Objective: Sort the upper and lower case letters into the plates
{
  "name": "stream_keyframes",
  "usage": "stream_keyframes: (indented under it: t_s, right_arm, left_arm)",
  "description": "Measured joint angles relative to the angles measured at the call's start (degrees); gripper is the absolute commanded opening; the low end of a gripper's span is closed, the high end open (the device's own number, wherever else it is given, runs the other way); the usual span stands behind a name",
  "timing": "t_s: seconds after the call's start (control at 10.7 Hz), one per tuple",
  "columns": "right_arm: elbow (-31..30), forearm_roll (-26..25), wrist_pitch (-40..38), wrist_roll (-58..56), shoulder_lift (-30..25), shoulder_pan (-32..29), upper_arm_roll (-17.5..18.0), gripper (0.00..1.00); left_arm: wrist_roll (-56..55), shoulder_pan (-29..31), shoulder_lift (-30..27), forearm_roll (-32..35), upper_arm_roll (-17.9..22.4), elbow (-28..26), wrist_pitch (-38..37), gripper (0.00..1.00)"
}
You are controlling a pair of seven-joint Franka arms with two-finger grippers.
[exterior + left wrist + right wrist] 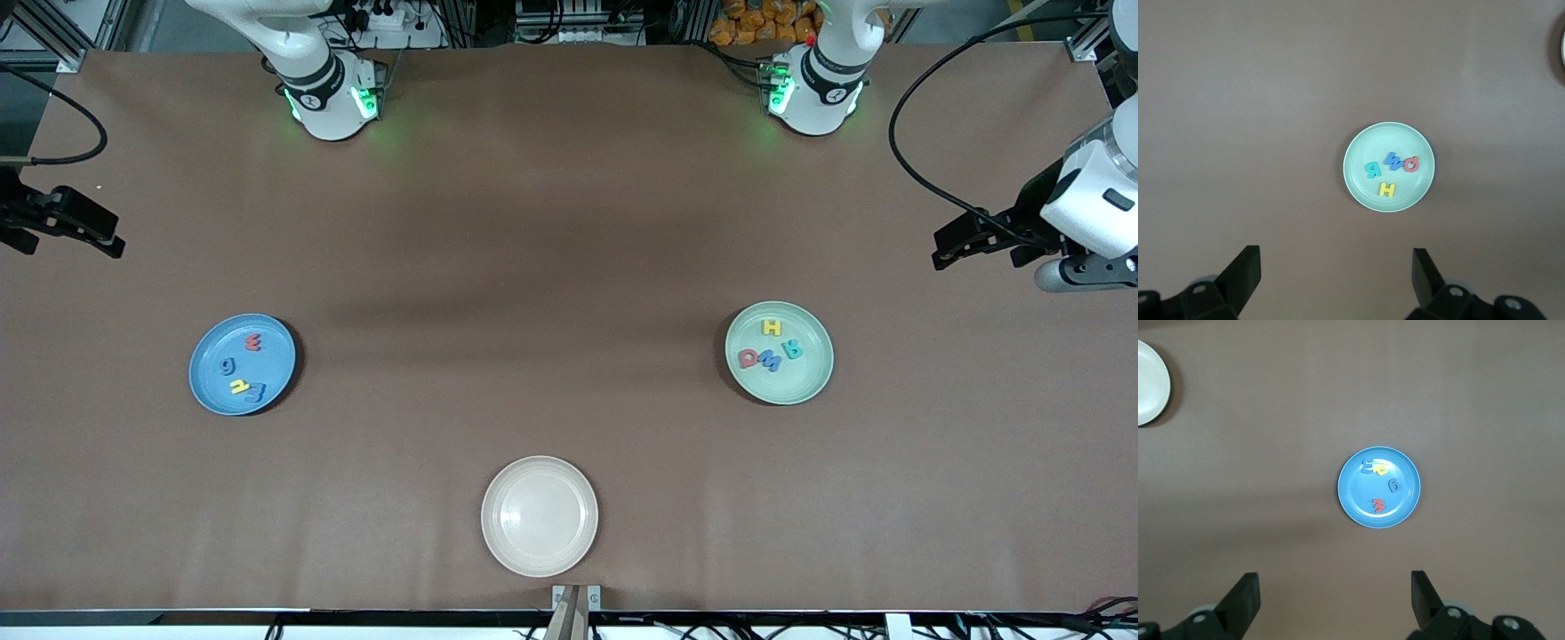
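Letters (772,350) are being held in the mint plate (811,384) and blue plate (209,391); both released, empty grippers, left gripper (1335,283) and right gripper (1335,605), are being parked well apart.

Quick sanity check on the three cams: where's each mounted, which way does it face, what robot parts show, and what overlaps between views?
Front view: high, facing the robots' bases; covers the table, all three plates, left gripper and right gripper raised at the table's ends.
Left wrist view: looks down past its open fingers at the mint green plate holding four letters.
Right wrist view: looks down past its open fingers at the blue plate holding four letters.
Shared: both wrist views catch the cream plate at an edge.
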Motion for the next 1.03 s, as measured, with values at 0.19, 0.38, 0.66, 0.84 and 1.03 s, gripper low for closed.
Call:
stream_keyframes:
  t_s: [0.19,0.38,0.66,0.84,1.03]
  right_arm:
    - [0.0,2.5,0.0,0.0,-0.9,0.0,-0.6,1.0]
    - [0.0,2.7,-0.1,0.0,-1.4,-0.1,-0.8,1.0]
    - [0.0,2.7,-0.3,0.0,-1.4,-0.1,-0.9,1.0]
    - [-0.3,2.7,-0.9,0.0,-1.4,-0.4,-1.0,1.0]
    - [-0.7,2.7,-1.3,-0.1,-1.3,-0.8,-1.1,1.0]
  left_arm:
    - [0.0,0.0,0.0,0.0,0.0,-0.1,-0.1,1.0]
    - [0.0,0.0,0.0,0.0,0.0,-0.1,-0.2,1.0]
    - [0.1,0.0,0.0,0.1,-0.1,-0.1,-0.2,1.0]
    - [0.0,-0.1,0.0,0.1,-0.3,-0.1,-0.1,1.0]
    - [-1.8,-0.1,0.0,0.1,-0.3,-0.6,0.3,1.0]
